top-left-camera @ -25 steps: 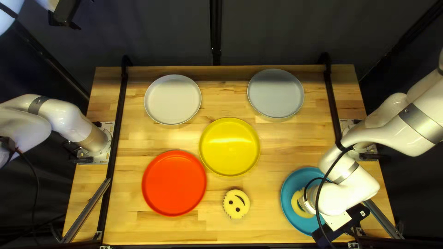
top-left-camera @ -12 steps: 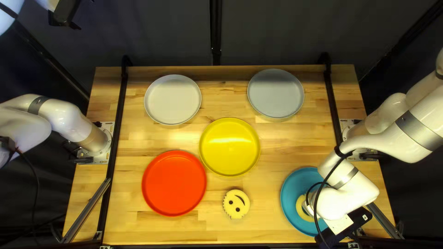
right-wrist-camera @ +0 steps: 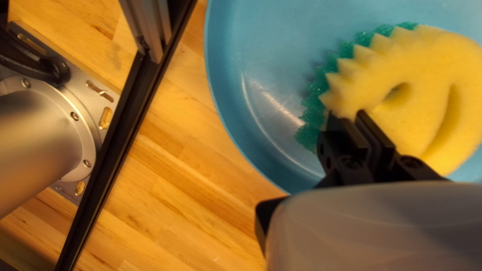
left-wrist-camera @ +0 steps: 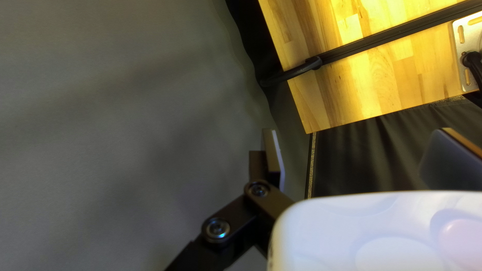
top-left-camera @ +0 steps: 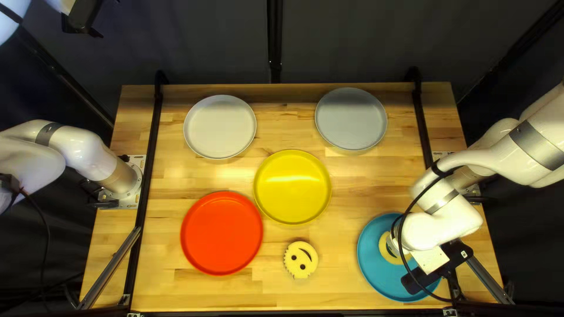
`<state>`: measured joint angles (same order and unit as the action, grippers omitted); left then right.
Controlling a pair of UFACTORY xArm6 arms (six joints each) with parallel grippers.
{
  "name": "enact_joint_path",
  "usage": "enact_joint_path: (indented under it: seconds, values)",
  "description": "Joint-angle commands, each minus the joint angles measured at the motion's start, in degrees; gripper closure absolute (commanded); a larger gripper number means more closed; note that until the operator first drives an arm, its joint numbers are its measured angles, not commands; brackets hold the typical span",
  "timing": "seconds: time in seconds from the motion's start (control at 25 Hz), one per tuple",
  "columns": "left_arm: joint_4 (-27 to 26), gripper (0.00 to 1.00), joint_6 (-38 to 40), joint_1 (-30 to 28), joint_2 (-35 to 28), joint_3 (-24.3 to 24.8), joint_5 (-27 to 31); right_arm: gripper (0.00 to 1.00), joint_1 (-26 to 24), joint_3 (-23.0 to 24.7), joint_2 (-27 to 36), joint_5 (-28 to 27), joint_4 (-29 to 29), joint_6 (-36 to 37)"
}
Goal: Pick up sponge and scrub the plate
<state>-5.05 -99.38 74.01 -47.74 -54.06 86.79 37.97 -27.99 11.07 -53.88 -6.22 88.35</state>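
Top left view shows our right tool (top-left-camera: 397, 236), partly hidden under its white arm, over the round blue plastic plate (top-left-camera: 371, 267) at the right, near the tabletop's near edge. Within the plate's rim is a yellow round smiley-faced sponge with a toothed edge and a green underlayer (top-left-camera: 385, 252), half covered by our arm. In the right wrist view, the two black fingers of our right tool (right-wrist-camera: 346, 118) stand close together, clamped on the sponge beside its toothed edge; an eye hole and the curved mouth show just beside them. We cannot tell how hard the sponge bears on the plate.

Our left tool (top-left-camera: 82, 16) is raised near the far left corner of the tabletop (top-left-camera: 352, 182); in the left wrist view its fingers stand wide apart, nothing between them.

A second yellow smiley sponge (top-left-camera: 301, 264) lies on the wood between the blue plate and a round red plate (top-left-camera: 221, 233). Beyond it sits a round yellow plate (top-left-camera: 292, 188), and farther back are a round off-white plate (top-left-camera: 220, 127) and a round pale grey plate (top-left-camera: 351, 118).
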Motion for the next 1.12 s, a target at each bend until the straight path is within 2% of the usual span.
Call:
enact_joint_path:
  seconds: [0.04,0.16,0.56,0.84,1.12]
  values:
    - [0.00,0.00,0.00,0.00,0.00,0.00,0.00,1.00,0.18,-0.31,0.15,-0.47,0.12,-0.29]
    - [0.00,0.00,0.00,0.00,0.00,0.00,0.00,1.00,1.44,-1.40,-1.14,-0.41,-0.18,-0.97]
    - [0.00,0.00,0.00,0.00,0.00,0.00,0.00,1.00,6.54,-9.32,-9.17,-1.34,-1.78,-2.35]
    - [0.00,0.00,0.00,0.00,0.00,0.00,0.00,1.00,7.55,-13.44,-12.08,-2.90,-1.63,-2.80]
    - [0.00,0.00,0.00,0.00,0.00,0.00,0.00,1.00,3.75,-10.02,-9.24,-2.12,-0.62,-0.30]
